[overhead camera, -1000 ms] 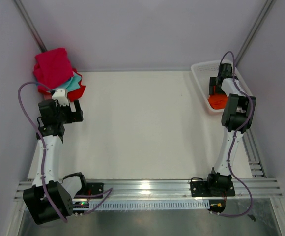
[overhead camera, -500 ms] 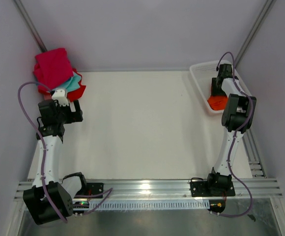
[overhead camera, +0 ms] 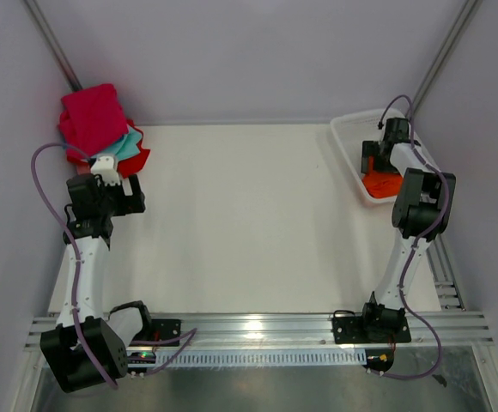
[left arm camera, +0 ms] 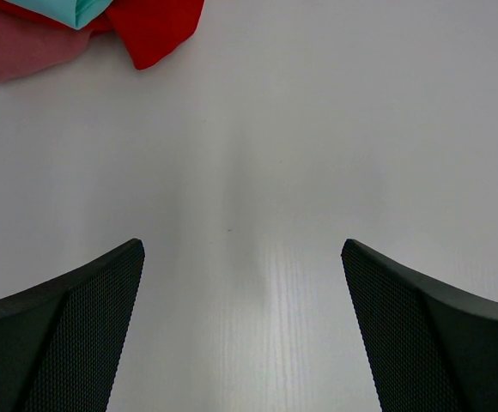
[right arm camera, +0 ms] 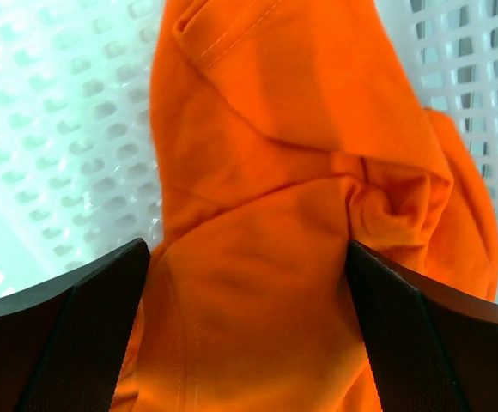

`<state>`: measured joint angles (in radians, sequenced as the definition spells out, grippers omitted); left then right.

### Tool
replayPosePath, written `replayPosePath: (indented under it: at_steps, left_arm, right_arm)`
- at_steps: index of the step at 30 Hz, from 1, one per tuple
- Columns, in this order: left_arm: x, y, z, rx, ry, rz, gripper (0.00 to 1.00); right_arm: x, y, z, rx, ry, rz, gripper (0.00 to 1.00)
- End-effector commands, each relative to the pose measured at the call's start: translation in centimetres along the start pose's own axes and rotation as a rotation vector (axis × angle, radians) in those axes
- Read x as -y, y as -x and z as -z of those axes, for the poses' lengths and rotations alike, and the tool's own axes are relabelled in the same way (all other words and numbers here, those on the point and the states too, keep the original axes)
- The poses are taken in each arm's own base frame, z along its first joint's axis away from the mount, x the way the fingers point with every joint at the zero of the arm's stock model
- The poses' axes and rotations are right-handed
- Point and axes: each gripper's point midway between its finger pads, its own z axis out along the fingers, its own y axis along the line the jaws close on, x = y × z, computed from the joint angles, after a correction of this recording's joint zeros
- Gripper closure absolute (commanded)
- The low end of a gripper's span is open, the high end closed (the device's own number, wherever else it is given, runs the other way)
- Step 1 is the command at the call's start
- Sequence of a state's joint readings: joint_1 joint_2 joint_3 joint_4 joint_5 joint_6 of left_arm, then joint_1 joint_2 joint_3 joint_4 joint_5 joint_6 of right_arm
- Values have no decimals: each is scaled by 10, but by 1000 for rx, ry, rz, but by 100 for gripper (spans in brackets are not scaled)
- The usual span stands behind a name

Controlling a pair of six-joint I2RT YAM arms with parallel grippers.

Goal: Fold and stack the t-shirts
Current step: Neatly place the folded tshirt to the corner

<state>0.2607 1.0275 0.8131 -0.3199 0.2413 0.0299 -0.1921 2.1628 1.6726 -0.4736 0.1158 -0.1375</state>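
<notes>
Orange t-shirt (right arm camera: 266,257) lies crumpled in the basket (right arm camera: 51,112) under the right end effector (right arm camera: 247,257), jaws apart and empty, likely due to drop and pinch it; left end effector (left arm camera: 242,249), also apart, hangs beside stacked tees (overhead camera: 94,120).

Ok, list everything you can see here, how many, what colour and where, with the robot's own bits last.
table: one, white, under everything
basket: one, white plastic lattice, far right of the table
orange shirt: one, orange, crumpled inside the basket
crimson shirt: one, crimson, top of the pile at the far left corner
teal shirt: one, teal, under the crimson one
red shirt: one, red, low in the pile
pinkish cloth: one patch, at the pile's edge
left gripper: one, black, open over bare table beside the pile
right gripper: one, black, open over the orange shirt
</notes>
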Motion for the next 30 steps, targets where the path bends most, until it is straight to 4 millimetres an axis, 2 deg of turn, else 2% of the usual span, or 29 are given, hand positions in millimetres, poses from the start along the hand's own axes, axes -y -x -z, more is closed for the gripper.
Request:
replayPosePath:
  at_steps: [1,3,4,5,6,7,13,16,17,18,19,20,21,23,24,25,26,27,29,30]
  left_arm:
    - [6,18,4,29,-38,7,1]
    - [12,14,3,0,-74,14,1]
    - [14,17,3,1,-85,16,1]
    - [16,17,4,-1,-99,17,1]
    - [20,17,4,0,-122,18,1]
    - [22,17,5,2,-132,17,1]
    - [33,19,10,19,-193,0,1]
    - [37,19,13,27,-211,-7,1]
    - [37,19,13,31,-213,-9,1]
    - [37,18,13,30,-213,-10,1]
    - [37,20,14,35,-213,-9,1]
    - [38,20,14,36,-218,-10,1]
    - [39,20,14,36,-221,-9,1]
    - [40,20,14,34,-228,-8,1]
    - [41,19,14,31,-232,-9,1]
    - [41,19,14,32,-232,-7,1]
    - [41,20,14,36,-233,-10,1]
    - [42,19,14,34,-237,-9,1]
    - [42,20,15,38,-242,-11,1]
    - [42,20,15,35,-242,-10,1]
  right_arm:
    - [-2,46,48,193,48,-13,1]
    - [-4,50,59,221,69,-11,1]
    - [-5,64,75,280,90,-12,1]
    - [-10,63,80,292,116,-8,1]
    - [-10,70,89,329,123,-13,0]
    - [-13,79,107,376,153,-12,1]
    - [-23,90,146,479,228,-32,1]
    - [-41,87,168,542,331,25,1]
    - [-49,76,166,532,367,39,1]
    - [-63,78,183,575,451,78,1]
    - [-73,74,190,584,507,113,1]
    - [-81,66,193,585,553,150,0]
    - [-99,59,210,599,676,198,1]
    - [-119,47,227,611,815,289,1]
    - [-139,26,249,580,997,338,1]
    - [-149,22,263,622,1062,449,1]
    - [-157,12,271,615,1128,489,1]
    - [-164,-7,277,550,1196,489,1]
    - [-180,-18,289,570,1259,593,1]
    - [-186,-31,290,524,1288,598,1]
